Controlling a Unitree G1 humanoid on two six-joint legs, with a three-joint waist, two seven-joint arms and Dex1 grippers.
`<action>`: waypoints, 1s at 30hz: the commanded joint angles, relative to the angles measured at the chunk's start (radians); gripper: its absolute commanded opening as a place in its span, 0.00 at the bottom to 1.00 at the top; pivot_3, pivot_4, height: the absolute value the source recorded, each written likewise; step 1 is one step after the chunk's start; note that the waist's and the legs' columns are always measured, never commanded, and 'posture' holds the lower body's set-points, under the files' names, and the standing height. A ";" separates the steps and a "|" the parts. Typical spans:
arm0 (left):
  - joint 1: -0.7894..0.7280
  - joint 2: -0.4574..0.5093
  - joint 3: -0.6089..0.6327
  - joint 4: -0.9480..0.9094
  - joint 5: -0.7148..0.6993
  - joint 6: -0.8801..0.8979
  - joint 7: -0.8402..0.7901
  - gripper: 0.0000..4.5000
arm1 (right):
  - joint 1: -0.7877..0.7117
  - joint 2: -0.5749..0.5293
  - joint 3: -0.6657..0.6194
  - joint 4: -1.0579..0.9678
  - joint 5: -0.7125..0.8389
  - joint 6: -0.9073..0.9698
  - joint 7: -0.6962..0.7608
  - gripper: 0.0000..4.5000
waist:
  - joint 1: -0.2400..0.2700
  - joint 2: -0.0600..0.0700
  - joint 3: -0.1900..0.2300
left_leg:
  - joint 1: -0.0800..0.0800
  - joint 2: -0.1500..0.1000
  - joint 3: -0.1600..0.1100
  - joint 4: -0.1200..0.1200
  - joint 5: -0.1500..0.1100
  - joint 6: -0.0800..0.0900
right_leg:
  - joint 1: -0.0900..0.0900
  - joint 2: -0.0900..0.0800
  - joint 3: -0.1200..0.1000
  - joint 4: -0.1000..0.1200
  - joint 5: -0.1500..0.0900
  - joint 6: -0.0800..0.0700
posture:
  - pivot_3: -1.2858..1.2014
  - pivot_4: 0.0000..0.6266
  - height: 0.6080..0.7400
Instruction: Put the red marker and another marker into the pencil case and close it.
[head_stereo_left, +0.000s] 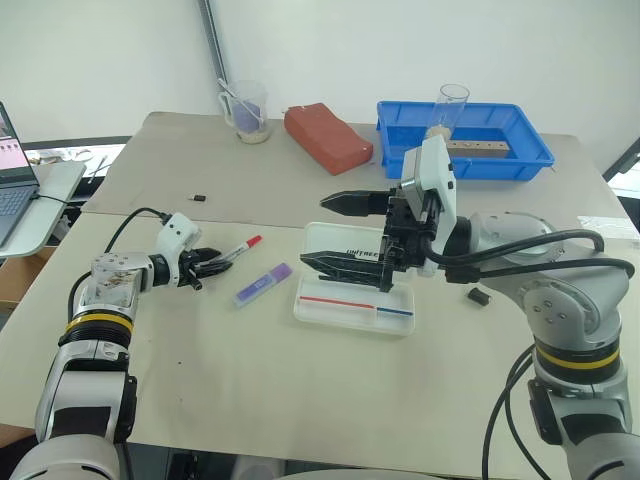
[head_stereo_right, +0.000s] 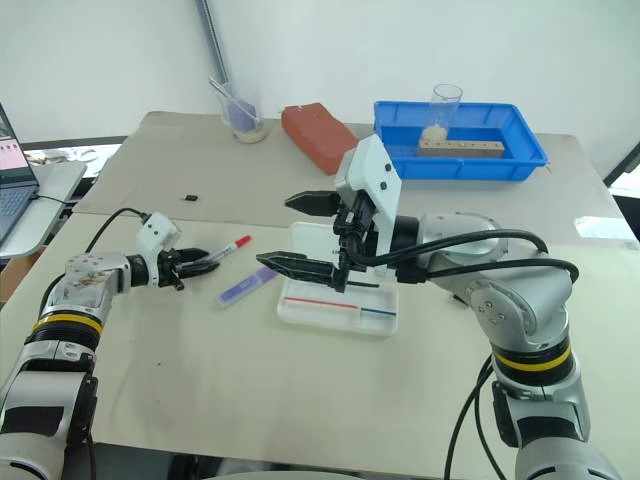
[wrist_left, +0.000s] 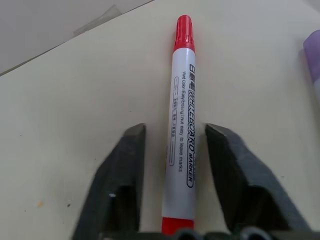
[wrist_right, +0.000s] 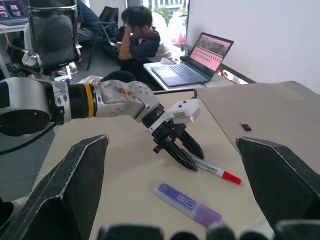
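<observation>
The red marker (wrist_left: 181, 130), white-barrelled with a red cap, lies on the beige table. My left gripper (head_stereo_left: 215, 262) is open astride its rear end, with a small gap on each side of the barrel. The purple highlighter (head_stereo_left: 263, 285) lies just right of it, apart from both grippers. The white pencil case (head_stereo_left: 345, 312) lies open at table centre, with a thin red and blue stripe on it. My right gripper (head_stereo_left: 315, 231) hovers over the case's left part, pointing left, fingers wide open and empty.
A blue tray (head_stereo_left: 520, 160) with a wooden block and a clear cup stands at the back right. A red block (head_stereo_left: 328, 137) and a plastic cup (head_stereo_left: 245, 110) stand at the back. Small black pieces (head_stereo_left: 199, 198) (head_stereo_left: 479, 296) lie on the table. A laptop (head_stereo_left: 15, 190) sits far left.
</observation>
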 joint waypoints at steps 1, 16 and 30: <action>0.004 0.022 0.004 -0.011 0.005 -0.012 -0.031 0.07 | 0.026 -0.027 -0.004 -0.030 -0.030 -0.032 0.015 1.00 | 0.000 0.000 0.000 | 0.000 0.000 0.000 0.000 0.000 0.000 | 0.000 0.000 0.000 0.000 0.000 0.000 | 0.52 0.24 1.00; 0.240 0.328 0.069 -1.003 -0.372 0.489 -0.269 0.03 | 0.404 -0.231 -0.143 -0.176 -0.066 -0.068 0.072 1.00 | -0.014 0.004 -0.002 | 0.001 0.001 0.000 -0.001 0.000 0.000 | 0.001 0.000 0.001 -0.001 0.000 0.000 | 0.52 0.24 1.00; -0.060 -0.103 -0.376 -0.678 -0.010 0.015 -0.208 0.03 | 0.516 -0.298 -0.158 -0.140 -0.164 -0.132 0.117 1.00 | 0.001 0.001 -0.001 | 0.001 -0.001 0.000 0.003 -0.001 0.001 | 0.009 0.001 0.002 -0.009 -0.002 -0.001 | 0.52 0.24 1.00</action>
